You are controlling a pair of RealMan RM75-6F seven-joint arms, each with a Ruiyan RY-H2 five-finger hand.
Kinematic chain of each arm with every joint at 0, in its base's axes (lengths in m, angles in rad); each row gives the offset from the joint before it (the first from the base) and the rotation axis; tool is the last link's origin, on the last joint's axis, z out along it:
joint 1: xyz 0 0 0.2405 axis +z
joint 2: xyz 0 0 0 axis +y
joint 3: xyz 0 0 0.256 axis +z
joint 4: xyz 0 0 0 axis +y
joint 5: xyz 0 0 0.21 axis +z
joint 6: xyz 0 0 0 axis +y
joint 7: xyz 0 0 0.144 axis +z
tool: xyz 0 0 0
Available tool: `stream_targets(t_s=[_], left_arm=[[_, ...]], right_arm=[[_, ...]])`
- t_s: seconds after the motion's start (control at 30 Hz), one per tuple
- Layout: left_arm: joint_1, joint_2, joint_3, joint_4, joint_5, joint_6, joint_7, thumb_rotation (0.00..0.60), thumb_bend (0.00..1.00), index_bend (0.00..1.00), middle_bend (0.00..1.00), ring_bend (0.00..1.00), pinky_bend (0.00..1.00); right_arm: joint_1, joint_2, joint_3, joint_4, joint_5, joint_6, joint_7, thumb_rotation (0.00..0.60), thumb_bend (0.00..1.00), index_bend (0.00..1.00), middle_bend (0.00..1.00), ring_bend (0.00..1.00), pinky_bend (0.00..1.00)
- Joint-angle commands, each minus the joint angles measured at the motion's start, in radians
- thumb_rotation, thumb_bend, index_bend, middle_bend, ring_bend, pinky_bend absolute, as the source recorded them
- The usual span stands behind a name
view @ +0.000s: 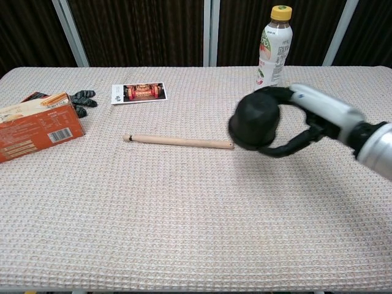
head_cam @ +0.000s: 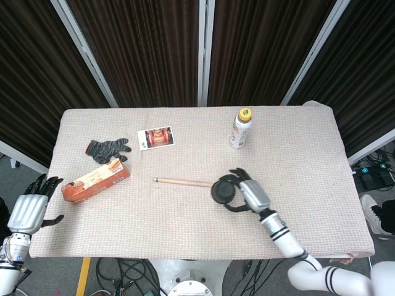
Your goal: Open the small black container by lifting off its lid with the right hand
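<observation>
The small black round container (head_cam: 223,191) (view: 254,120) is gripped in my right hand (head_cam: 252,194) (view: 318,116), whose dark fingers wrap around it from the right. It hangs a little above the table's middle, just right of the wooden stick's end. I cannot make out a seam between lid and body. My left hand (head_cam: 28,213) is off the table's front left corner, fingers spread and holding nothing; the chest view does not show it.
A wooden stick (head_cam: 184,182) (view: 177,141) lies mid-table. A drink bottle (head_cam: 241,128) (view: 272,46) stands at the back right. At the left are an orange box (head_cam: 95,180) (view: 37,125), a black glove (head_cam: 108,148) (view: 82,97) and a photo card (head_cam: 156,137) (view: 139,92).
</observation>
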Motion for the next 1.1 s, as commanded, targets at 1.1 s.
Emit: stream_targets(t_s=[1.1], left_arm=[[0.014,0.0,0.003,0.043,0.001,0.011,-0.061,0.6,0.12,0.14,0.11,0.0,0.18]], right_arm=[[-0.051,0.05,-0.014,0.11,0.041,-0.016,0.079,0.6,0.22,0.37,0.45,0.09,0.0]])
